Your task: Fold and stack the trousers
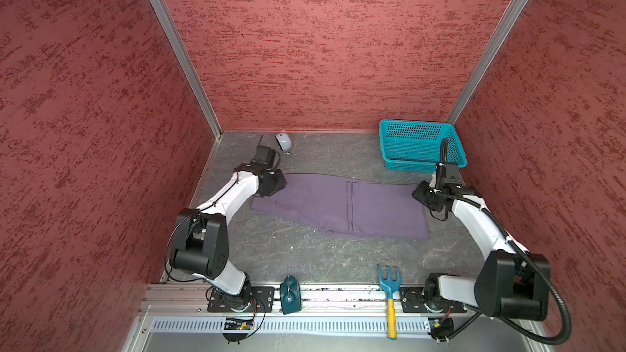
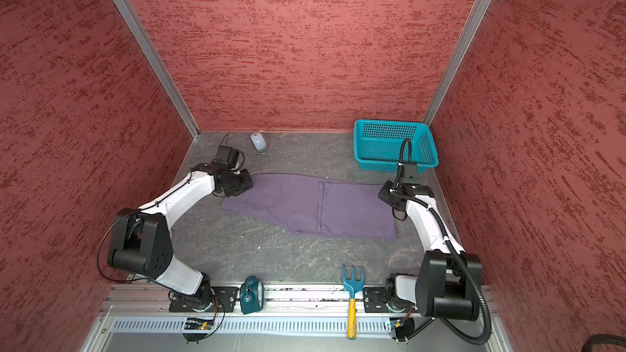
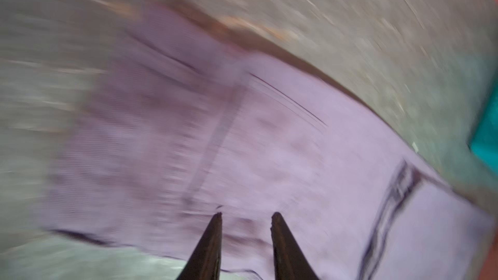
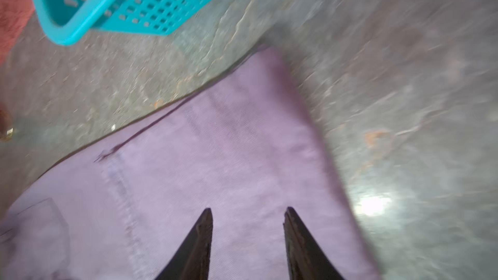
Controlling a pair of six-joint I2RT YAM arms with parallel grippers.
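The purple-grey trousers (image 1: 338,204) (image 2: 311,204) lie folded flat across the middle of the grey table, with a dark stitched seam running across them. My left gripper (image 1: 276,186) (image 2: 242,184) hovers over their left end. In the left wrist view this gripper (image 3: 248,214) is open, its dark fingers apart above the cloth (image 3: 269,144) with nothing between them. My right gripper (image 1: 421,196) (image 2: 386,196) is over the right end. The right wrist view shows it (image 4: 248,208) open wider above the cloth (image 4: 215,171), also holding nothing. Both wrist views are blurred.
A teal basket (image 1: 420,145) (image 4: 113,1) stands at the back right, just behind the trousers' right end. A white computer mouse (image 1: 284,142) lies at the back left. On the front rail rest a dark teal object (image 1: 290,294) and a blue garden fork (image 1: 389,286) with a yellow handle. Red walls close in three sides.
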